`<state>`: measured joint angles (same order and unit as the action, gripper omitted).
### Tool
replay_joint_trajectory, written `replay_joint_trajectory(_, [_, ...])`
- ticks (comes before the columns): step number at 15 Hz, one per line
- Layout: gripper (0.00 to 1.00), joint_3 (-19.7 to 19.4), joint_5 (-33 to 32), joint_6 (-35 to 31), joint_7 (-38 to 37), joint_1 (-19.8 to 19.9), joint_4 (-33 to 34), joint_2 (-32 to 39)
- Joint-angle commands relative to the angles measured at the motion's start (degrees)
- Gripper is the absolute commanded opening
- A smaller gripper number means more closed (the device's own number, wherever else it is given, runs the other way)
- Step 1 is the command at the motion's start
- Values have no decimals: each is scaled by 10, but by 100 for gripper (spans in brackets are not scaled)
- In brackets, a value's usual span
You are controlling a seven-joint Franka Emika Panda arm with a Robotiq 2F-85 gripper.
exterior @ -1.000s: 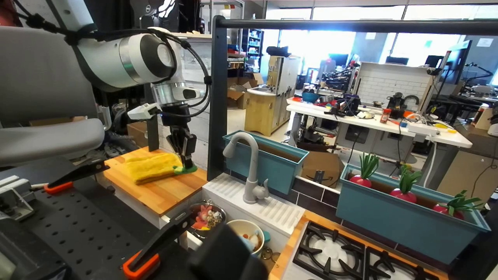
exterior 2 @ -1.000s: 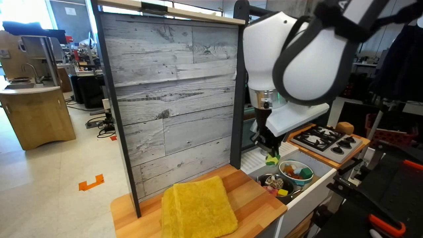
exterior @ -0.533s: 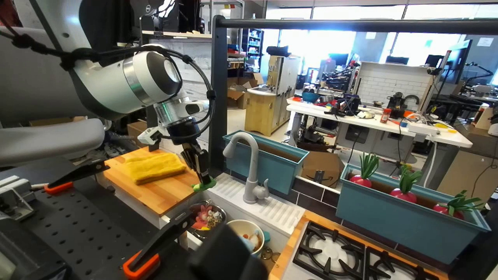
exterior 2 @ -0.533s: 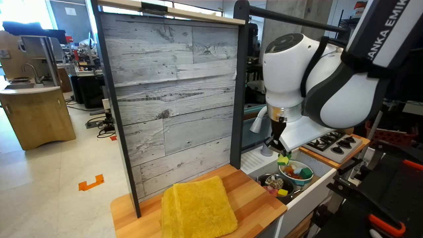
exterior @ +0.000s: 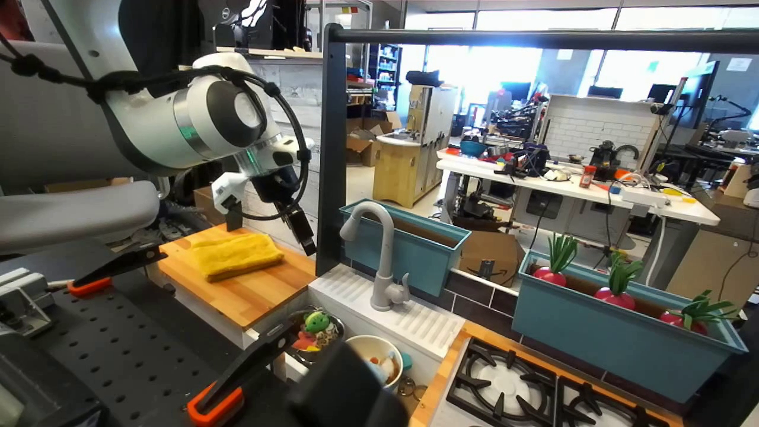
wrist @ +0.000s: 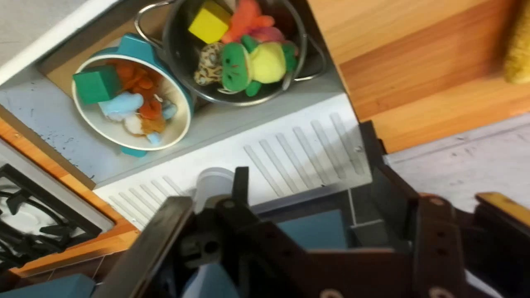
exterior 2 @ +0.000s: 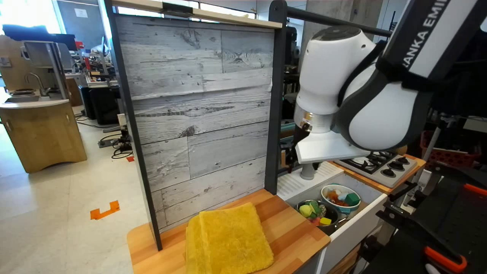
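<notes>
My gripper (wrist: 304, 147) stands open in the wrist view, its fingers well apart and nothing between them. In an exterior view the gripper (exterior: 307, 244) is raised above the ribbed white ledge, beside the black post. A green and yellow plush toy (wrist: 267, 62), turtle-like, lies in the metal pot (wrist: 182, 62) on top of other items. The same plush toy (exterior: 316, 322) shows in the pot in an exterior view. With it in the pot are a yellow block (wrist: 210, 22), a spotted toy (wrist: 210, 62) and an orange-red toy (wrist: 245, 18). In an exterior view the white wrist mount mostly hides the fingers.
Beside the pot, a white and teal bowl (wrist: 172, 95) holds a green block and small toys. A grey faucet (exterior: 385, 255) rises behind the sink. The folded yellow towel (exterior 2: 236, 239) rests on the wooden counter (exterior 2: 293, 236). Black post (exterior: 333, 148), teal planter (exterior: 409, 261) and stove (exterior: 504, 385) stand nearby.
Held in the gripper, the plush toy was already over the sink. The gripper has since opened and moved a little at the same height; the toy now lies in the pot.
</notes>
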<state>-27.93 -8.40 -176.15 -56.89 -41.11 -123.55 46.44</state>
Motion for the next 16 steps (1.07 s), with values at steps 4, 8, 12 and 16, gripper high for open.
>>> replay_joint_trajectory(4, [100, 171, 71, -43, 131, 94, 56, -34])
replay_joint_trajectory(8, [100, 275, 71, 4, 238, 132, 133, 19])
replay_joint_trajectory(12, [100, 264, 86, 46, 257, 107, 139, 26])
replay_joint_trajectory(16, [100, 255, 77, 31, 283, 97, 154, 61])
